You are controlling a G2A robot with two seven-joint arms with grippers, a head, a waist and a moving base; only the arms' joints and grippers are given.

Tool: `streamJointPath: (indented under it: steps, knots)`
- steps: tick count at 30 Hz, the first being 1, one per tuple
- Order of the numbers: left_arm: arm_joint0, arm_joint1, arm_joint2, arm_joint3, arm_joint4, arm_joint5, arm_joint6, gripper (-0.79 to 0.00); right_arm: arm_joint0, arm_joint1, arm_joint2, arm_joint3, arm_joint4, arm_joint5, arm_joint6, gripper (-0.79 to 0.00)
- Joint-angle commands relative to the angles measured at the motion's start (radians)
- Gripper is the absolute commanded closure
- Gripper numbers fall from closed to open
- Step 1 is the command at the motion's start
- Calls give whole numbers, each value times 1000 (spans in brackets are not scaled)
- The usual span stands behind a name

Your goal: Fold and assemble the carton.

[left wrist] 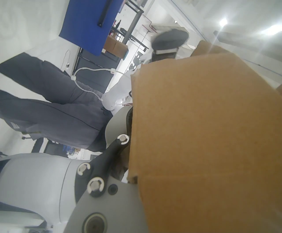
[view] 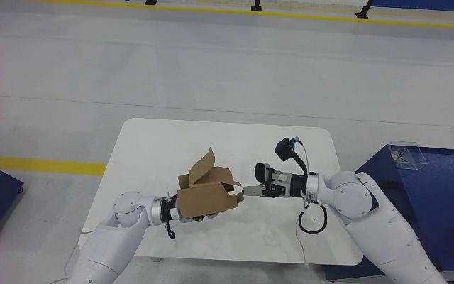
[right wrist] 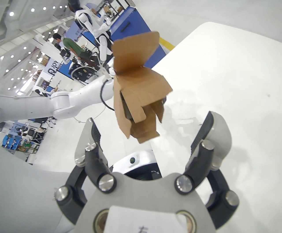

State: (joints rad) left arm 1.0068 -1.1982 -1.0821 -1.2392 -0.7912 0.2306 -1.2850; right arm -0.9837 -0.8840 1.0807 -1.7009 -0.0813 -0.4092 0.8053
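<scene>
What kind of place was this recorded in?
Probably a robot test hall: yellow floor lines, blue partitions, another white robot in the background, beyond the white table where the carton is held.

White table on pale floor, yellow lines.

A white table with rounded corners sits in the lower middle of the top view, its long side running left to right. It stands on a pale grey floor, where a yellow stripe meets its left edge. In the right wrist view the smooth, faintly glossy top carries a small dark speck at right.
</scene>
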Motion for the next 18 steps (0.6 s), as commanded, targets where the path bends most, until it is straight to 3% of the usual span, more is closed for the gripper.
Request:
streamJointPath:
  steps: [1, 7, 18]
  knots:
    - [13, 2, -9, -17, 0, -52, -5, 0, -5, -3, -7, 11, -20, 9, -19, -785]
    - [46, 8, -21, -61, 39, -150, -5, 0, -9, -15, -41, 38, -53, 33, -50, -785]
    - [56, 8, -23, -77, 1, -130, 10, 0, 28, -57, -183, 81, -91, 43, -20, -785]
